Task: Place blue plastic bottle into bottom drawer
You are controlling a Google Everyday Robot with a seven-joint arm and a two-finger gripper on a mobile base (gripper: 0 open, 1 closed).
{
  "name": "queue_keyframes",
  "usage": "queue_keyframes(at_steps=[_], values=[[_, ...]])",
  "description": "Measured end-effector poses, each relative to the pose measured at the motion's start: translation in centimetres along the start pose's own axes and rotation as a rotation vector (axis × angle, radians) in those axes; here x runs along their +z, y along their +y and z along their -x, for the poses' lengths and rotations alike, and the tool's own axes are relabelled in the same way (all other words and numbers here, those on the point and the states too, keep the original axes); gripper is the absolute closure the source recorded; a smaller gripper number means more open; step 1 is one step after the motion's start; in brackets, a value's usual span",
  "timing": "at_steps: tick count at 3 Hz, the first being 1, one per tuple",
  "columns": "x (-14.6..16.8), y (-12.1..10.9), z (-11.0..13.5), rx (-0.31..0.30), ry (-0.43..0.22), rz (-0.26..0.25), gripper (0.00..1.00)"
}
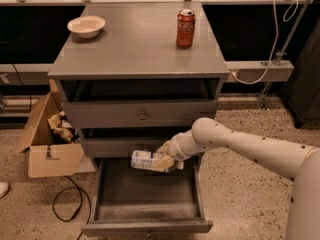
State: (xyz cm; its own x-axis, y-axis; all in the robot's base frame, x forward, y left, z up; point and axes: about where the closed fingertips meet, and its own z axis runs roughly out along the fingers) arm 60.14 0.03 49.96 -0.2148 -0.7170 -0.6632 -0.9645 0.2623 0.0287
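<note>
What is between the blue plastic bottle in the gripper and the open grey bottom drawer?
Nothing visible. The gripper holds the clear blue-labelled plastic bottle sideways above the pulled-out grey bottom drawer, near its back. No object shows on the drawer floor below it.

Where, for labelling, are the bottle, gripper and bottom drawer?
blue plastic bottle [142,160]: camera view, label.
gripper [161,162]: camera view, between fingertips clamping the bottle, above the drawer.
bottom drawer [147,200]: camera view, bare floor.

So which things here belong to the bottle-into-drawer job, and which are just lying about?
Job: blue plastic bottle, held in the gripper over the open bottom drawer.
Lying about: bowl and red soda can on the cabinet top; cardboard box and cable on the floor.
</note>
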Motion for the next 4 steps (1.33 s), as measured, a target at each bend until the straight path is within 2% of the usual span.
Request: queue_keyframes(at_steps=[1,2,4], values=[[1.5,-0.5,-4.5,0.001,-0.018,0.035,1.0],[3.7,-1.3,-8.8,0.032,-0.018,0.054,1.0],[5.3,-0.9,-9.9,0.052,-0.016,0.077,1.0]])
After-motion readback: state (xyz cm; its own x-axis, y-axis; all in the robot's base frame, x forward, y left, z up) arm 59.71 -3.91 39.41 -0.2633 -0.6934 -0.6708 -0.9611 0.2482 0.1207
